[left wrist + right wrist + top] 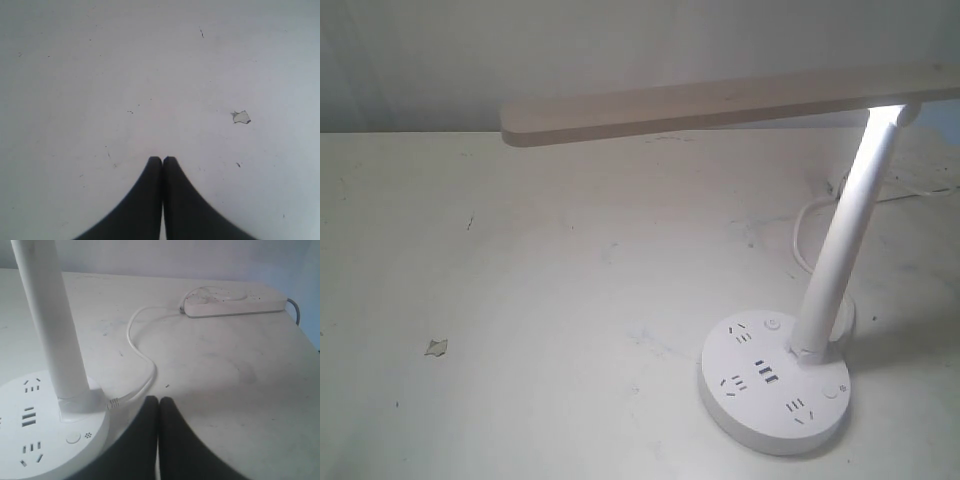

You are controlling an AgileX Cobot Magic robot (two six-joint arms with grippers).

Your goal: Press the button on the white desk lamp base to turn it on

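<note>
The white desk lamp base (760,435) sits on the table at the lower right, with its slanted pole (840,250) rising to a long flat head (720,105). A bright glow shows under the head by the pole joint. The button (834,391) with the tiny dark dot lies on the base's right side, and also appears as the button (73,437) in the right wrist view. My right gripper (159,400) is shut and empty, just off the base's rim (102,440) and apart from it. My left gripper (162,159) is shut over bare table. Neither gripper shows in the exterior view.
A second round button (772,324) with a dark centre mark sits at the base's far side. A white cable (142,352) runs from the base to a power strip (235,302) at the table's back. A small scrap (436,347) lies at the left, the same scrap (241,117) as in the left wrist view.
</note>
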